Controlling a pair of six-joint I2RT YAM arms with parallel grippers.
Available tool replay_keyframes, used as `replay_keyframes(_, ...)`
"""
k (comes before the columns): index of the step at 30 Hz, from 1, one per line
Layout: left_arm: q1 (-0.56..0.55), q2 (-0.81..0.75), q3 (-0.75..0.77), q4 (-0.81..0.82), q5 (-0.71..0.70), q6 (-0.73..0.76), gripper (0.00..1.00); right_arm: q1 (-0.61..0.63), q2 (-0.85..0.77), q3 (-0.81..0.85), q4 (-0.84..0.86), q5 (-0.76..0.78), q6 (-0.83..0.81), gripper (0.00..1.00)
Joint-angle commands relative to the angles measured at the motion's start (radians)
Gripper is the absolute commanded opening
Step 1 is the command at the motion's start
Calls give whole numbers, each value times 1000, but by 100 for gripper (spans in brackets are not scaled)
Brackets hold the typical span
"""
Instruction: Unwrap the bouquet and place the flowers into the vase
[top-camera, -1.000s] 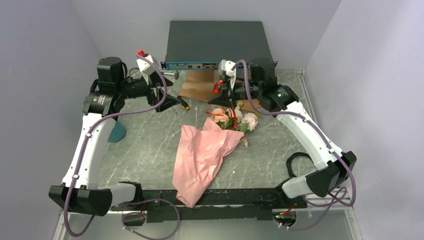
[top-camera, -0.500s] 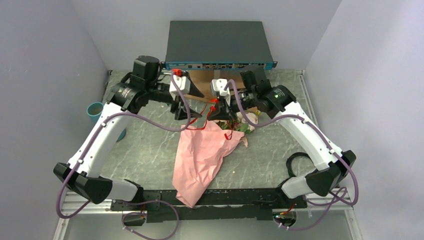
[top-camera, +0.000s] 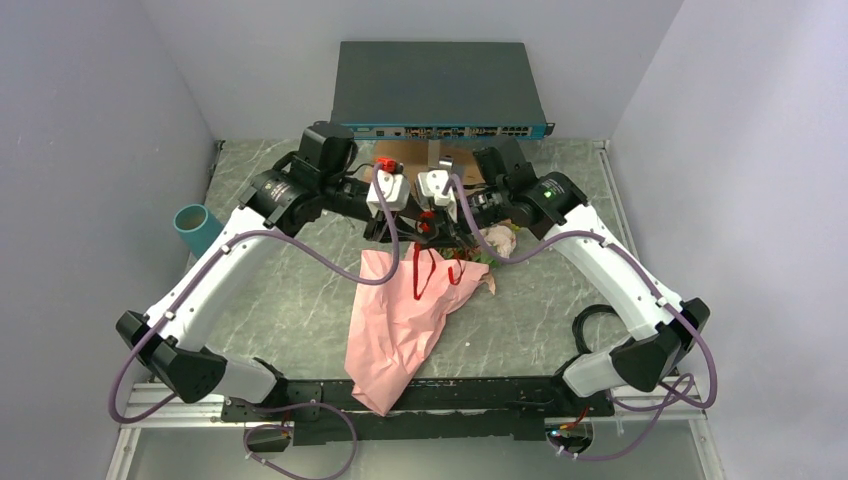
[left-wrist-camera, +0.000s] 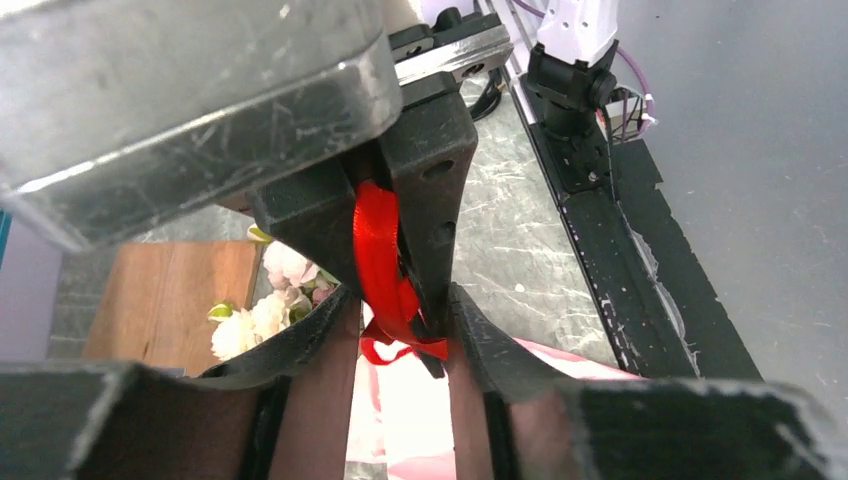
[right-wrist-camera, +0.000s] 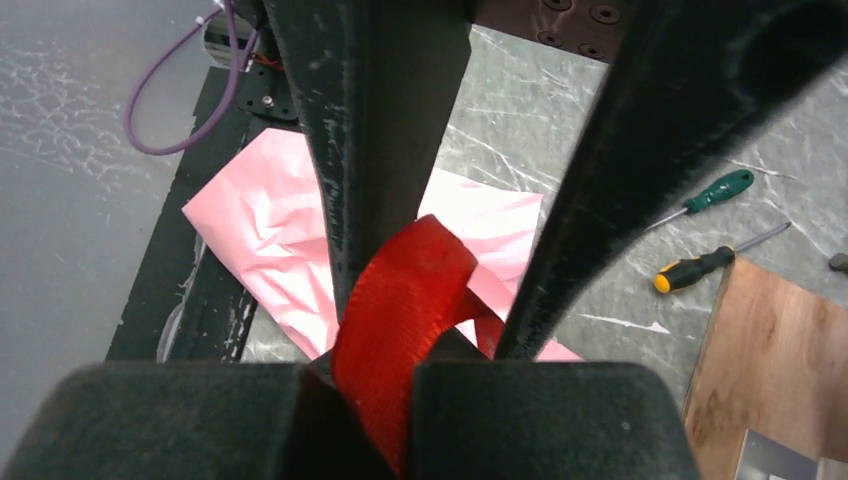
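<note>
The bouquet lies mid-table: crinkled pink paper (top-camera: 395, 320) with the flowers (top-camera: 500, 240) at its far end, mostly hidden by the arms. A red ribbon (top-camera: 418, 270) hangs in loops over the paper. My right gripper (top-camera: 434, 226) is shut on the ribbon (right-wrist-camera: 400, 300). My left gripper (top-camera: 404, 228) faces it, jaws still apart, its fingers (right-wrist-camera: 370, 150) straddling the ribbon (left-wrist-camera: 375, 250) and the tip of the right gripper (left-wrist-camera: 430, 190). Cream blooms (left-wrist-camera: 265, 305) show below. The teal vase (top-camera: 197, 228) stands at the left edge.
A dark rack unit (top-camera: 435, 85) sits at the back, with a wooden board (right-wrist-camera: 770, 370) in front of it. Two screwdrivers, green (right-wrist-camera: 715, 190) and orange-tipped (right-wrist-camera: 700, 268), lie near the board. A black rail (top-camera: 450, 395) runs along the near edge.
My left arm swung from the left side to the centre, meeting the right gripper, and its jaws narrowed. The right gripper came down a little with the ribbon, which now hangs over the paper. The vase came into fuller view.
</note>
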Motion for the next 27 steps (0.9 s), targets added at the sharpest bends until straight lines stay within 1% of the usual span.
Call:
replay_keyframes(1, -21, -5, 1, 42, -33, -13, 27, 4, -9, 29, 20, 3, -26, 0)
replay_keyframes(3, -21, -11, -8, 46, -55, -16, 20, 4, -16, 19, 34, 5, -20, 0)
replay_keyframes(6, -21, -24, -13, 57, -81, -38, 2, 4, -29, -2, 52, 10, -12, 0)
replay_keyframes(7, -19, -32, -13, 61, -87, -49, 0, 4, -32, -9, 59, 15, -7, 0)
replay_keyframes(10, -19, -53, -11, 58, -95, -59, 0, 4, -41, -33, 88, 34, 25, 0)
replay_keyframes(11, -19, -66, -11, 60, -100, -70, 0, 4, -42, -43, 97, 42, 38, 3)
replay_keyframes(13, -18, -88, -15, 69, -113, -96, 0, 2, -46, -55, 114, 61, 69, 11)
replay_keyframes(14, -13, -101, -17, 78, -124, -118, 0, -2, -48, -60, 127, 70, 87, 18)
replay_keyframes(17, 46, -135, -28, 105, -118, -196, 0, -31, -56, -77, 156, 65, 150, 46)
replay_keyframes(18, 78, -143, -32, 118, -108, -230, 0, -43, -60, -83, 167, 59, 167, 60)
replay_keyframes(19, 112, -152, -36, 125, -99, -265, 0, -53, -63, -89, 177, 54, 184, 72)
replay_keyframes(20, 149, -159, -39, 136, -87, -299, 0, -62, -67, -95, 183, 46, 193, 78)
replay_keyframes(22, 225, -167, -32, 158, -73, -386, 0, -77, -76, -110, 201, 39, 222, 84)
replay_keyframes(24, 301, -162, -9, 168, -63, -454, 0, -85, -88, -131, 222, 42, 249, 87)
replay_keyframes(27, 413, -128, 58, 160, -84, -547, 0, -91, -110, -167, 263, 54, 280, 89)
